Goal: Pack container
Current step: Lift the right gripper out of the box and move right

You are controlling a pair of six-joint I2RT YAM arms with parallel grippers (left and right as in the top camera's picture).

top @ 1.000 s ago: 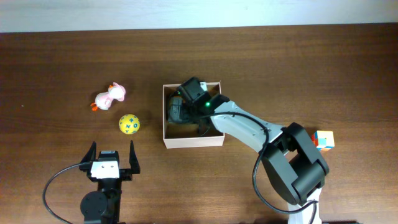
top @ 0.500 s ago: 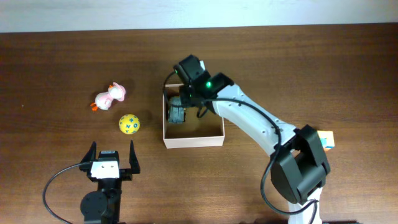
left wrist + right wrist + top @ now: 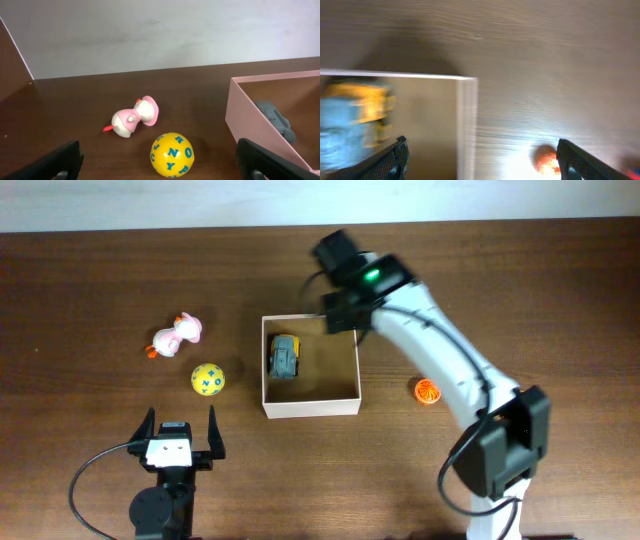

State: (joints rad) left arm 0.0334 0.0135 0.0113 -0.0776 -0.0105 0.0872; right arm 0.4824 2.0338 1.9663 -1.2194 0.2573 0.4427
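The container (image 3: 311, 407), a shallow white box with a tan inside, stands mid-table. A grey and yellow toy car (image 3: 285, 356) lies inside it by the left wall, free of any grip. My right gripper (image 3: 342, 326) hangs open and empty above the box's back right corner. Its wrist view is blurred and shows the box wall (image 3: 466, 125), the car (image 3: 355, 117) and an orange ball (image 3: 545, 157). My left gripper (image 3: 181, 418) rests open near the front edge, facing a yellow lettered ball (image 3: 172, 154) and a pink duck (image 3: 134, 117).
The yellow ball (image 3: 207, 379) and the duck (image 3: 178, 335) lie on the table left of the container. The orange ball (image 3: 427, 392) sits to its right, beside the right arm. The container's pink-looking wall (image 3: 250, 125) fills the right of the left wrist view.
My right gripper opened, left the toy car in the container, then rose and swung to the box's back right. The left arm has stayed still.
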